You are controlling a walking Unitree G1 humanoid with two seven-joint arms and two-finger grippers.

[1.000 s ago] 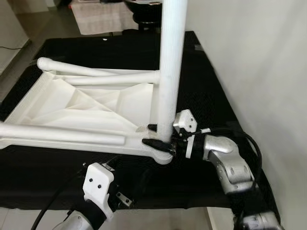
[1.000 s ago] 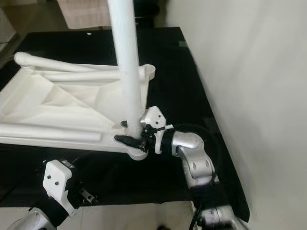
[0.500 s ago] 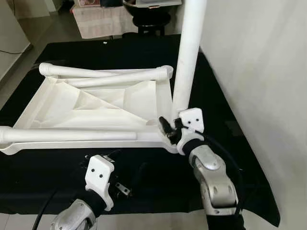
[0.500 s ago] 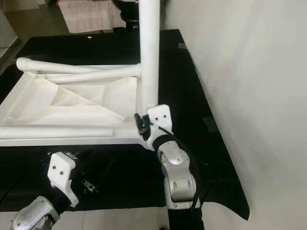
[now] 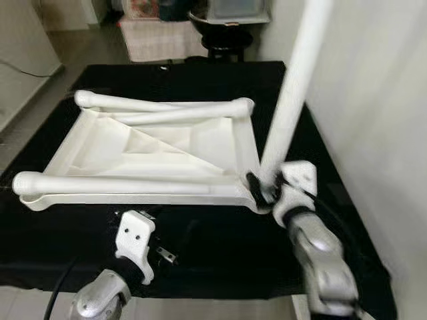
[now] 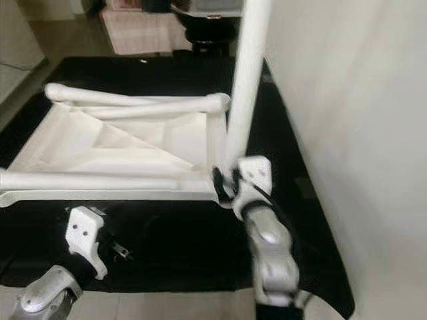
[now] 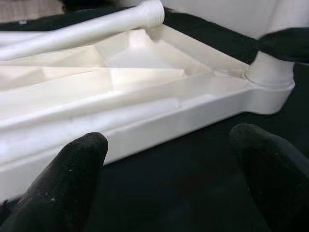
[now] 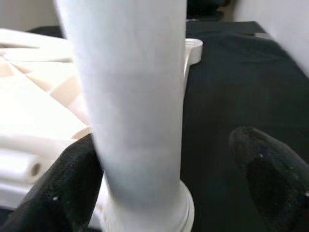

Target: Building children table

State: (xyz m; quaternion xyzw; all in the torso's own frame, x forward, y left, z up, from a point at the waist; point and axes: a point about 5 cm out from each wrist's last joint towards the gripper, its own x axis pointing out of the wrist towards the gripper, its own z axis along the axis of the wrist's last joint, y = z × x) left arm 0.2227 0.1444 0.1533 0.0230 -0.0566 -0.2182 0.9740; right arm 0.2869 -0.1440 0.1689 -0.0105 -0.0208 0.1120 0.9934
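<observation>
A white table top (image 5: 153, 143) lies upside down on a black cloth. One white leg (image 5: 290, 107) stands in its near right corner socket, its top leaning to the right. My right gripper (image 5: 261, 189) is at the base of that leg. In the right wrist view the leg (image 8: 130, 106) stands between the open fingers (image 8: 72, 183); one touches it and the other is apart. Loose legs lie along the near edge (image 5: 120, 185) and the far edge (image 5: 167, 110). My left gripper (image 7: 178, 159) hovers open, holding nothing, just before the top's near rim (image 7: 159, 121).
A pale wall (image 5: 373, 100) runs close along the right side. The black cloth (image 5: 220, 247) ends near my feet, with light floor beyond it. At the back stand a dark stool (image 5: 220, 33) and a pale box (image 5: 157, 30).
My right arm has swung from the right side of the leg's base round to its near side. The leg's top now leans right. The whole view has shifted; the left arm barely moved.
</observation>
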